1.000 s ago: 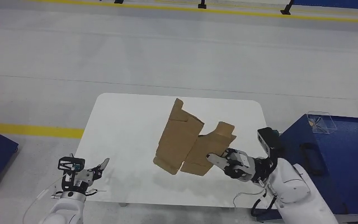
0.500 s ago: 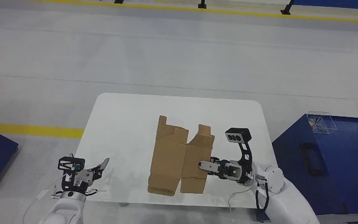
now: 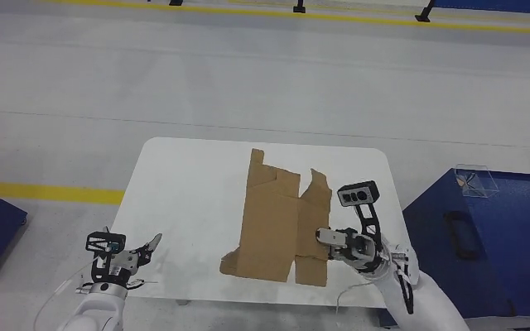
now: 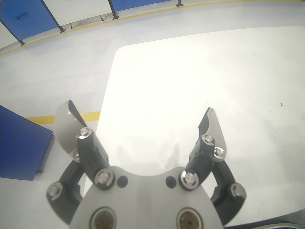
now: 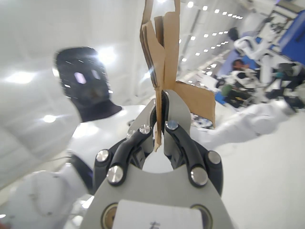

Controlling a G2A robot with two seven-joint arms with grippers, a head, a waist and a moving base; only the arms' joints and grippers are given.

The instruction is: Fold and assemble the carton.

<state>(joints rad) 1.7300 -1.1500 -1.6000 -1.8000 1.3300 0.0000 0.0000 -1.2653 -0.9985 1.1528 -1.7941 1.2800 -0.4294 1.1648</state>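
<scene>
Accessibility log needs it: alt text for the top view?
A flattened brown cardboard carton is clamped at its near right edge by the right arm's jaws, over a white rounded table. The left arm's jaws stand open by the table's near left corner.

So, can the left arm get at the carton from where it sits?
Probably yes. The left gripper hovers at a near corner of the table, jaws open, nothing lying between it and the carton; the right gripper holds the carton's opposite edge.
</scene>
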